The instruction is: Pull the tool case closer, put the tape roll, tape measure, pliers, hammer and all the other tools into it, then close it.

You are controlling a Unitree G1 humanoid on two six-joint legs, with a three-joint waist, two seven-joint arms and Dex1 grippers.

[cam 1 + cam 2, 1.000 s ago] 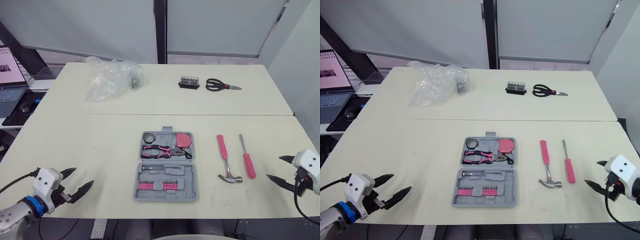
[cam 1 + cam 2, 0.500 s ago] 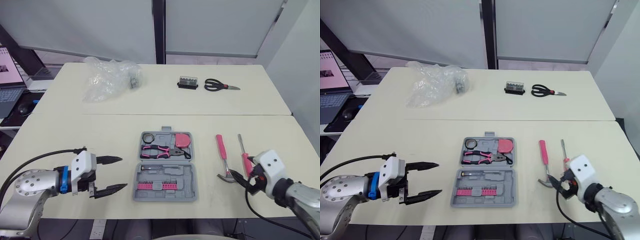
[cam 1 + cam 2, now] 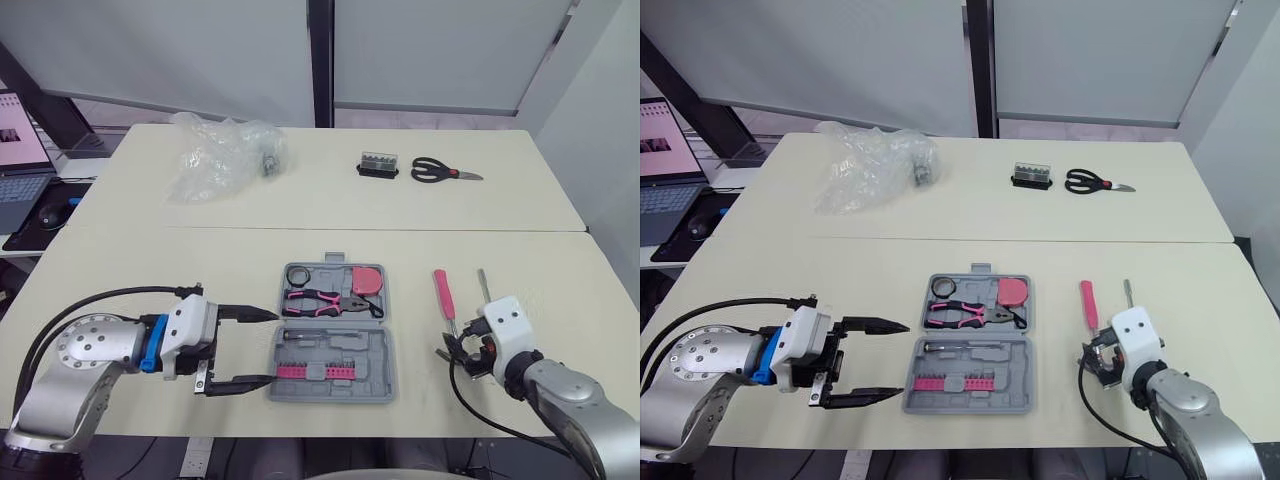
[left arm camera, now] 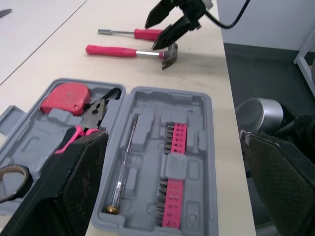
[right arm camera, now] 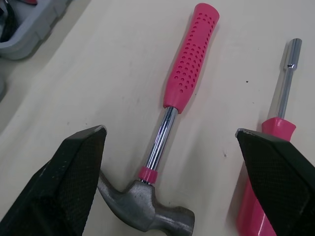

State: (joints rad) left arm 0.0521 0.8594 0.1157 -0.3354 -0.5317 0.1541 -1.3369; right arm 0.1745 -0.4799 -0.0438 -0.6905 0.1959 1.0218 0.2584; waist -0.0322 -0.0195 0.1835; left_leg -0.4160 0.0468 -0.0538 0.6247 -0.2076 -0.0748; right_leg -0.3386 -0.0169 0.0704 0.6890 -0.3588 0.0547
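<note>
My left fingers (image 3: pixel 245 313) were spread wide at the left edge of the one open tool case (image 3: pixel 383 352), which lay in the middle of the table (image 3: pixel 200 270). One finger was level with the hinge and the other by the near corner. The case's far half held three things: one tape roll (image 3: pixel 298 275), one tape measure (image 3: pixel 367 280) and one pair of pliers (image 3: pixel 322 300). The near half held one pink bit strip (image 4: pixel 172 177) and one slim screwdriver (image 4: pixel 125 162). Two tools lay to the right of the case, a hammer (image 5: pixel 189 59) and a bit driver (image 5: pixel 275 132). My right fingers (image 5: pixel 59 187) were spread to either side of the hammer's head, gripping nothing. Two more lay at the far side, one pair of scissors (image 3: pixel 440 171) and one bit box (image 3: pixel 378 165), with one plastic bag (image 3: pixel 220 155) far left.
</note>
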